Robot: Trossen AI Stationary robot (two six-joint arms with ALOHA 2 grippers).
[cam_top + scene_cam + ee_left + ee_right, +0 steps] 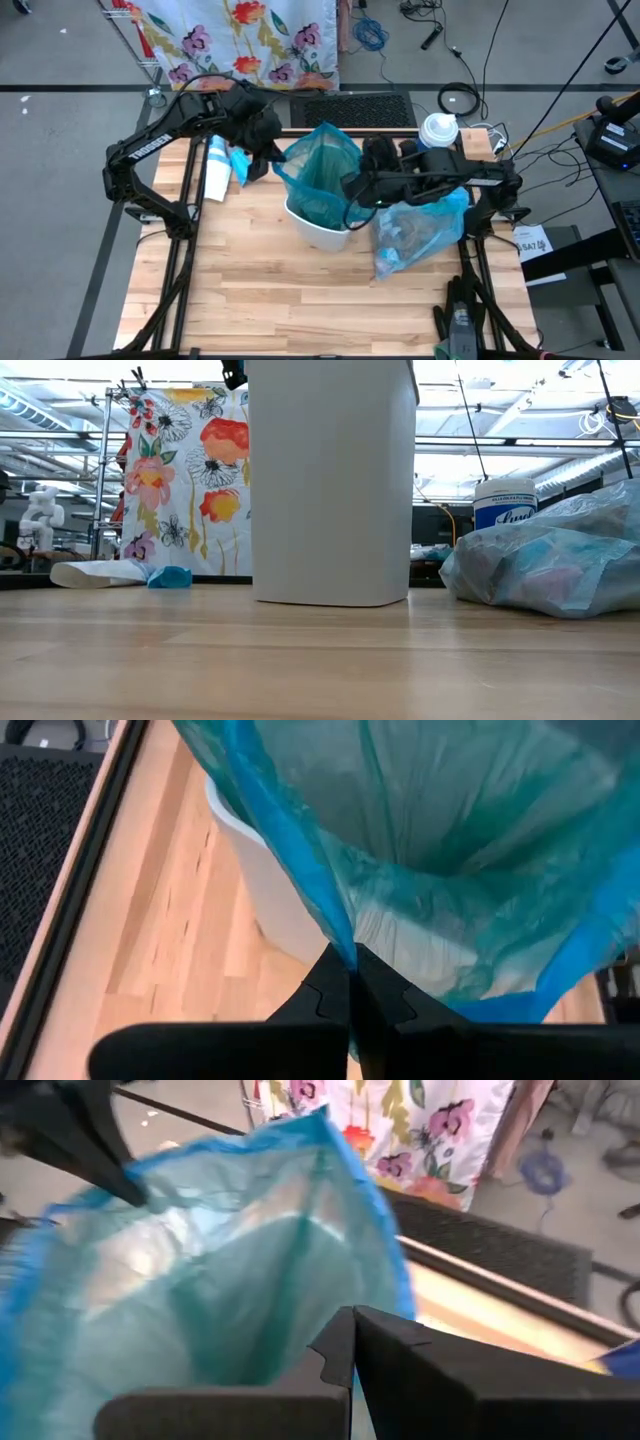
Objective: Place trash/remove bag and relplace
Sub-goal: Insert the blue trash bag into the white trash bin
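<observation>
Left claw (352,982) clamped on rim of teal-green bag (322,170), fingers together over plastic edge, at bag's left side above white bin (325,232). Right claw (353,1342) also pinched shut on same bag, at opposite rim (plastic stretched open between the two). Bag sits in bin at surface (300,310) centre. Full pale-blue bag (420,230) with trash inside lies on surface just right of bin. Roll of bags (216,168) lies near left arm.
</observation>
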